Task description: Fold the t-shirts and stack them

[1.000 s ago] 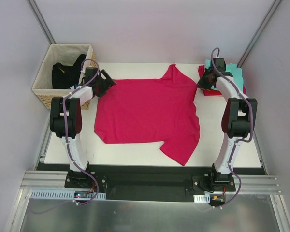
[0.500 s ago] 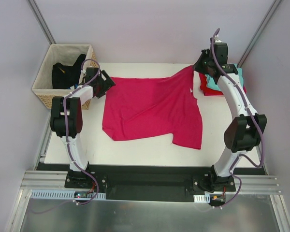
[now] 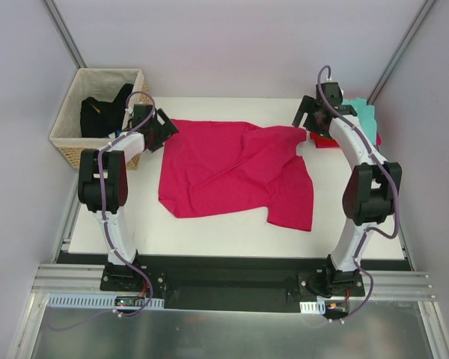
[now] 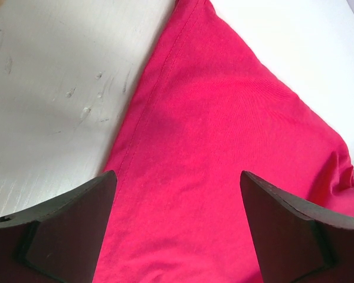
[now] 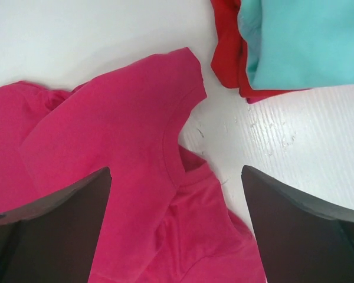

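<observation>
A large magenta-pink t-shirt (image 3: 232, 168) lies rumpled across the middle of the white table, its right part folded over with the neckline (image 5: 180, 147) showing. My left gripper (image 3: 165, 129) hovers open above the shirt's far-left corner (image 4: 183, 147), nothing between its fingers (image 4: 71, 224). Above the shirt's far-right sleeve my right gripper (image 3: 305, 118) stands open and empty, fingers (image 5: 295, 230) wide apart. A folded teal t-shirt (image 5: 301, 41) rests on a folded red one (image 5: 227, 47) at the far right corner (image 3: 363, 120).
A wicker basket (image 3: 71, 123) holding dark clothing stands off the table's far left corner. Bare white table (image 3: 209, 228) shows along the near edge and to the right of the pink shirt (image 3: 344, 217).
My right gripper pulled the pink shirt's sleeve up and to the right, then opened and dropped it; the shirt now lies bunched rightward. The left arm stayed still.
</observation>
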Controlling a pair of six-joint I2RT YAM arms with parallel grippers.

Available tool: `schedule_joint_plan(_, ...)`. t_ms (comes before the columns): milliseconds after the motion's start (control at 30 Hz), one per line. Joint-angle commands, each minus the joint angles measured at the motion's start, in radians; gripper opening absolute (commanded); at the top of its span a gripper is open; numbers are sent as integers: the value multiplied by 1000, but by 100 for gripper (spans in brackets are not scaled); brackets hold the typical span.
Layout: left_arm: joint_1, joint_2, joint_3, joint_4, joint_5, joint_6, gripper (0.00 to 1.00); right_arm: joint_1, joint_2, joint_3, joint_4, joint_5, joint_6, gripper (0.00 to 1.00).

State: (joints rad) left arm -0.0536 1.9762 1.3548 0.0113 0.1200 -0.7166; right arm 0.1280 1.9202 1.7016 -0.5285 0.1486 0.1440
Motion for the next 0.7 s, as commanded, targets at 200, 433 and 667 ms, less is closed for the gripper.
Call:
schedule_joint_plan(200,-61,-63,-42,-140,78,-53,86,71,-358,-357,51,-23,55,96)
schedule_joint_plan(433,-195,-190,-144,-139,259,-20,86,93,-455,-675,215,-285,112,96)
schedule_joint_plan(667,-298,-370,-313,-132,228,-38,87,114,-541,-848,274,-342,111,96)
